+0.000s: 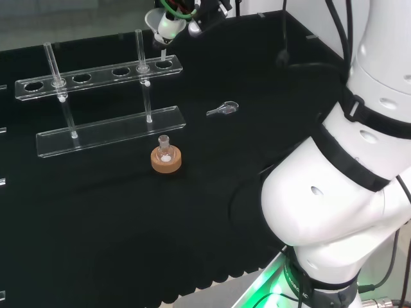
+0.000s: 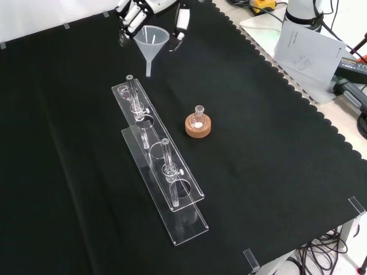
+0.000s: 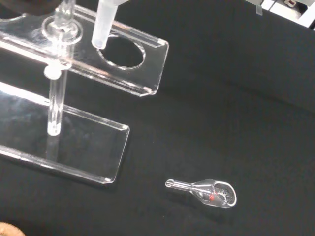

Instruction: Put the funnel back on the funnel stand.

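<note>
Here, on the black cloth (image 2: 275, 172), the near ground in the front view belongs to the clear funnel stand (image 2: 163, 172) — two long plastic tiers joined by upright posts, its upper shelf pierced with round holes. Just to its right sits a small glass flask (image 2: 199, 113) upright in a cork ring (image 2: 198, 126), apart from the stand.

Farther back in that view, the funnel (image 2: 151, 44) hangs in the air with its mouth up and its stem pointing down beyond the stand's far end. The hand (image 2: 137, 14) grasps it, fingers (image 2: 180, 23) curled around the cone's rim from both sides.

In the head view the funnel shows near the top edge, above the right-hand end of the stand's upper shelf (image 1: 96, 76). The wrist view puts the funnel's stem (image 3: 104, 24) close above the shelf's end hole (image 3: 121, 51), its tip not yet in it. On the cloth near the stand in that view lies a small glass flask (image 3: 209, 191) on its side, well apart from the upright one in the head view.
</note>
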Controlling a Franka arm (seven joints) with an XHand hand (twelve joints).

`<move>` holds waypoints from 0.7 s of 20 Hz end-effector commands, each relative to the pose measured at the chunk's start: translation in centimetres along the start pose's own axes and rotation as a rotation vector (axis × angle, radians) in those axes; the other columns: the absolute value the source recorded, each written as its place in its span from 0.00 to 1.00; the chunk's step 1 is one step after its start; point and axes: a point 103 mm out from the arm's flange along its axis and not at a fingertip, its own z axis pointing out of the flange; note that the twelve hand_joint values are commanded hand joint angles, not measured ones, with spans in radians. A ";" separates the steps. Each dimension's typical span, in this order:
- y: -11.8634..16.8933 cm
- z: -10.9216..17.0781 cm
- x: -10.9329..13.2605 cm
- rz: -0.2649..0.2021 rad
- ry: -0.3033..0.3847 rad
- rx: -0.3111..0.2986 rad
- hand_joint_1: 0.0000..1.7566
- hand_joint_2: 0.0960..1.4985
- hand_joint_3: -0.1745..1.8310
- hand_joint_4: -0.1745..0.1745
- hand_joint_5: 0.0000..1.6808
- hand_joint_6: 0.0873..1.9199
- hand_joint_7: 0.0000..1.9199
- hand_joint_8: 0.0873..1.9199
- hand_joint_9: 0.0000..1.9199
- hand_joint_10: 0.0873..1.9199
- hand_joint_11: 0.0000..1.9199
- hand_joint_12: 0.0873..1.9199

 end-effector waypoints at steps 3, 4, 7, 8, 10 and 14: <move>3.2 1.2 -2.0 -0.014 0.021 0.004 0.37 0.51 0.31 0.43 0.35 0.05 0.31 0.31 0.50 0.22 0.25 0.66; 3.6 1.3 -2.0 -0.017 0.023 0.004 0.37 0.51 0.31 0.43 0.36 0.06 0.31 0.31 0.50 0.22 0.25 0.66; 4.4 1.6 -1.9 -0.021 0.024 -0.002 0.37 0.51 0.31 0.43 0.36 0.06 0.31 0.31 0.50 0.22 0.25 0.66; 4.6 1.6 -1.8 -0.022 0.025 -0.003 0.37 0.51 0.31 0.43 0.36 0.06 0.31 0.31 0.50 0.22 0.25 0.66; 5.1 1.7 -1.6 -0.024 0.025 -0.006 0.37 0.51 0.31 0.43 0.36 0.06 0.31 0.32 0.50 0.22 0.25 0.66; 5.8 1.9 -1.1 -0.028 0.026 0.003 0.37 0.51 0.31 0.43 0.36 0.06 0.31 0.32 0.50 0.22 0.25 0.66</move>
